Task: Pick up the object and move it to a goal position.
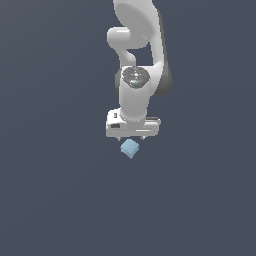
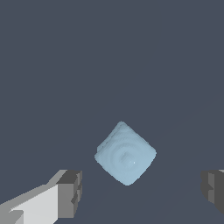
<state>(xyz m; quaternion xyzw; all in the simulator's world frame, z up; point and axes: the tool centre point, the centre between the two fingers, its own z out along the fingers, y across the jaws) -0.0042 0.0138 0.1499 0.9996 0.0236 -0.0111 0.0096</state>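
Hovering above the object [image 1: 130, 148], the gripper [image 1: 132, 136] is holding nothing, jaws spread wide. The object [image 2: 125, 153] is lying on the dark floor between the fingers [image 2: 70, 192], corners turned toward them.

This is a bare simulated test space, not a room anyone lives or works in. A flat, even slate-grey ground [image 1: 50, 200] fills both views, with no walls, furniture or horizon. Surfaces look computer-drawn: the smooth white arm [image 1: 134, 95] has no cables or wear, and the pale blue block [image 1: 130, 148] just below the claw [image 1: 133, 137] has blurred, rippled faces.
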